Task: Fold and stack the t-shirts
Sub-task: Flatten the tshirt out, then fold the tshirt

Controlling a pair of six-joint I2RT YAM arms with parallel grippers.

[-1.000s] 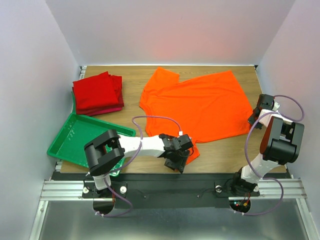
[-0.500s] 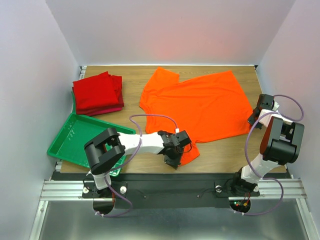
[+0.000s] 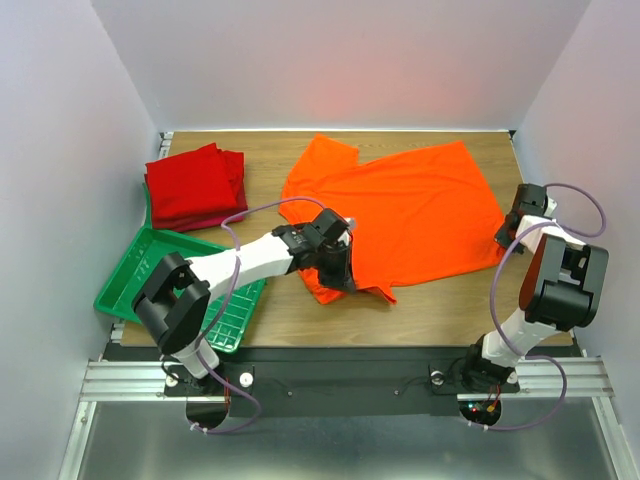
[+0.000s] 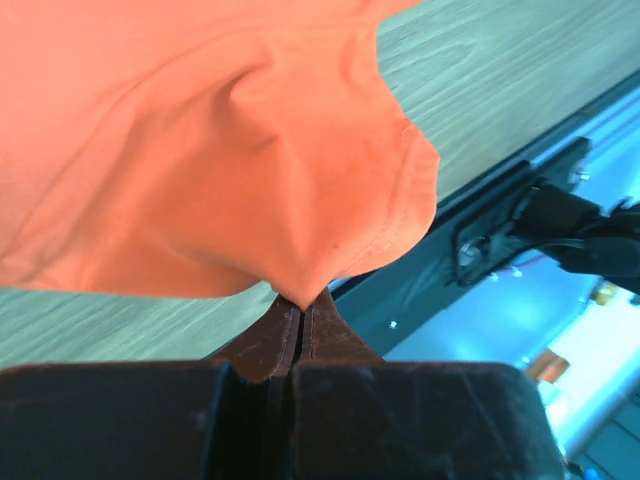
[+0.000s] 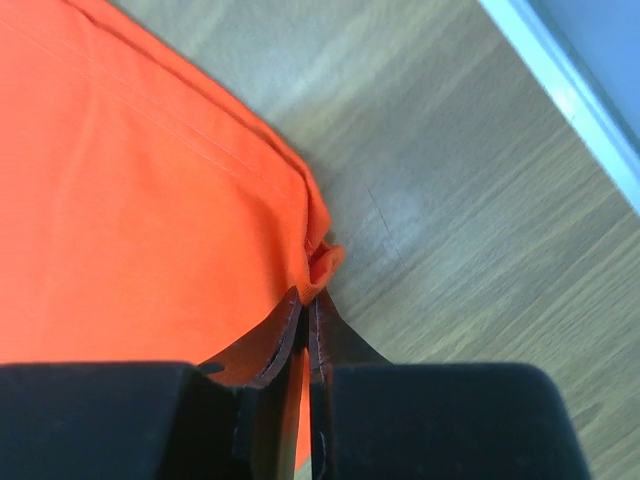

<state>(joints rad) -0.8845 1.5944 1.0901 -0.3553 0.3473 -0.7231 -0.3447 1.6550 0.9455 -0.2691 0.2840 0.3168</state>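
Across the wooden table [image 3: 450,300] the orange t-shirt [image 3: 410,215] lies spread centre-right, folded red t-shirts [image 3: 195,185] sit in 1 stack far left, and the left tool [image 4: 302,310] and right tool [image 5: 308,303] each pinch an orange hem corner.

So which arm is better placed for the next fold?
Left, likely: the left gripper is shut on the near edge of the bright orange cloth t-shirt, spread mostly flat across the table; the right gripper pinches only its right corner.

Wooden tabletop [image 3: 440,300], pale lilac walls [image 3: 340,60] on three sides
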